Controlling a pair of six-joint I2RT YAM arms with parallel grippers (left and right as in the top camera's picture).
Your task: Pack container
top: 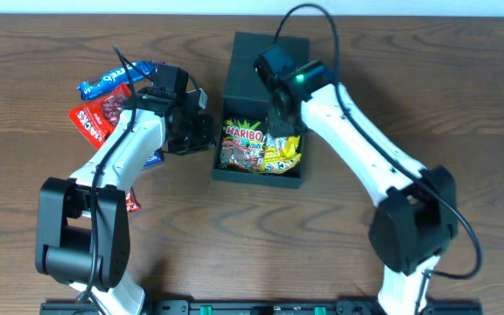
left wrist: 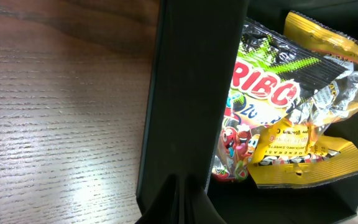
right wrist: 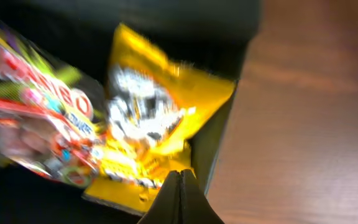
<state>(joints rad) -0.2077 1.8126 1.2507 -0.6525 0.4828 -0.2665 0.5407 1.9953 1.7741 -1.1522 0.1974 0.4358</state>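
Red pkt (top: pixel 93 118), blue pkt (top: pixel 112 81) beside container (top: pixel 248 48), L arm (top: pixel 116 149) over red.

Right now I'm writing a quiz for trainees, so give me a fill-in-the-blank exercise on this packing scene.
1. Inside the container, ___ snack packets are visible.
2. The packet beside the Haribo packet is coloured ___.
3. The left claw and right claw are both ___.
4. The red packet lies on the table, ___ the container.

Missing words: two; yellow; shut; outside.
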